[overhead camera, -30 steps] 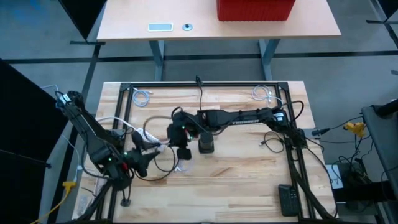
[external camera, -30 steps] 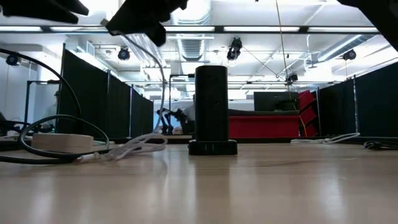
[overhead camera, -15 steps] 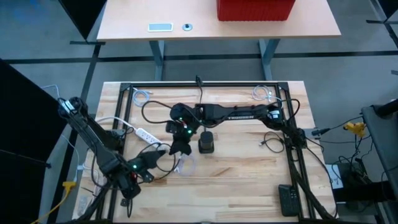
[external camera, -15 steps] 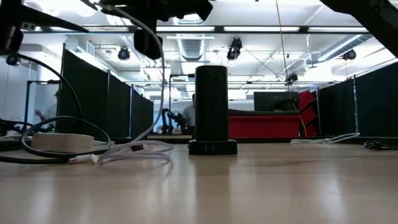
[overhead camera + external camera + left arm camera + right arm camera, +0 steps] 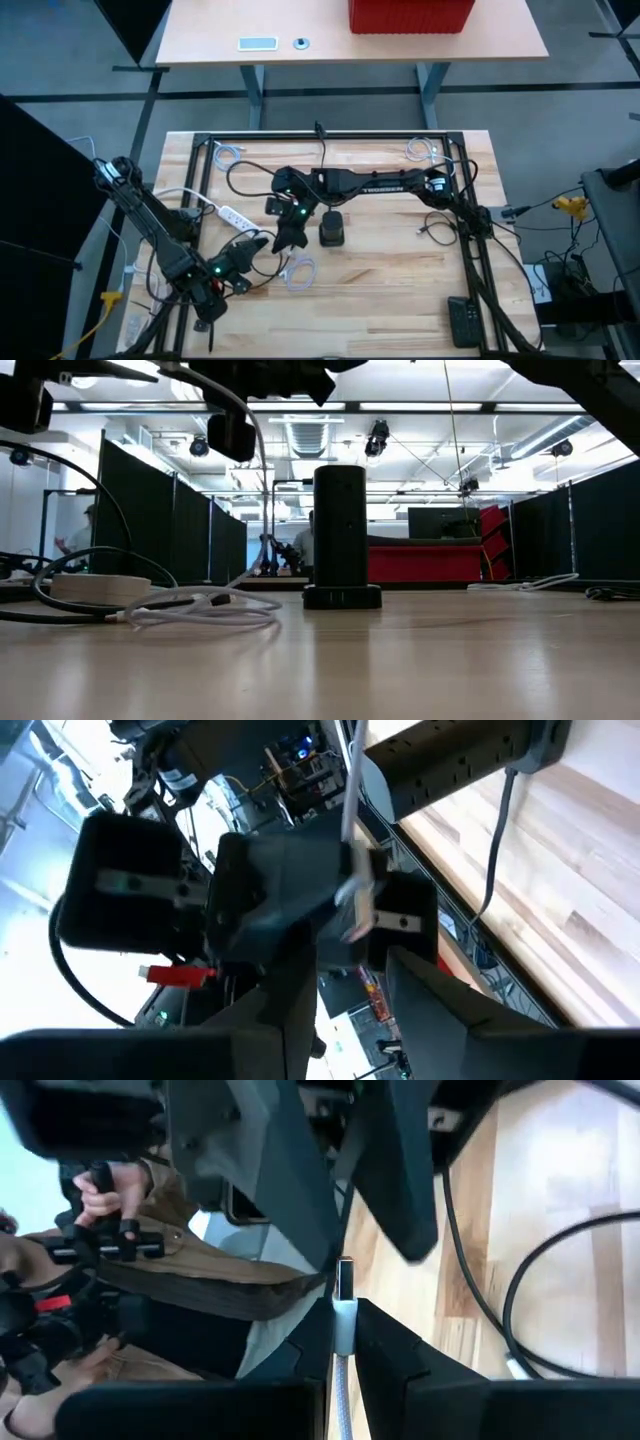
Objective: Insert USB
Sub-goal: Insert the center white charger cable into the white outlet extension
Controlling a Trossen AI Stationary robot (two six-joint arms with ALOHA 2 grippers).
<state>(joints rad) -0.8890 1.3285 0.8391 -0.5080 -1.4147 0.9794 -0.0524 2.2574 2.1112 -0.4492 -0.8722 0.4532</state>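
A black upright tower (image 5: 331, 230) (image 5: 340, 530) stands on its base in the middle of the wooden table. Just left of it, above the table, my right gripper (image 5: 291, 236) (image 5: 343, 1315) is shut on the plug end of a white USB cable. The cable's slack loop (image 5: 299, 271) (image 5: 200, 615) lies on the table. My left gripper (image 5: 262, 245) (image 5: 350, 990) faces the right one from the left. It is open, and its fingers (image 5: 290, 1190) stand apart just beyond the plug's metal tip (image 5: 344, 1273) without touching it. My right gripper pinches the white plug housing (image 5: 343, 1325) between its two fingers. The metal tip sticks out past the fingertips toward my left gripper. The plug is lifted clear of the table, and the cable runs back from it and falls slack to the loop on the table.
A white power strip (image 5: 232, 215) (image 5: 98, 588) with black cords lies at the left. Coiled white cables (image 5: 230, 155) (image 5: 423, 152) sit at the far corners, and a black remote (image 5: 462, 320) lies at the near right. A person's hand (image 5: 100, 1190) shows beyond the table.
My left gripper has moved toward the right gripper and rolled about its own axis, so that it now faces the plug. My right gripper has shifted slightly and turned with the plug. The white cable's loop has dropped and spread out on the table, nearer the front edge.
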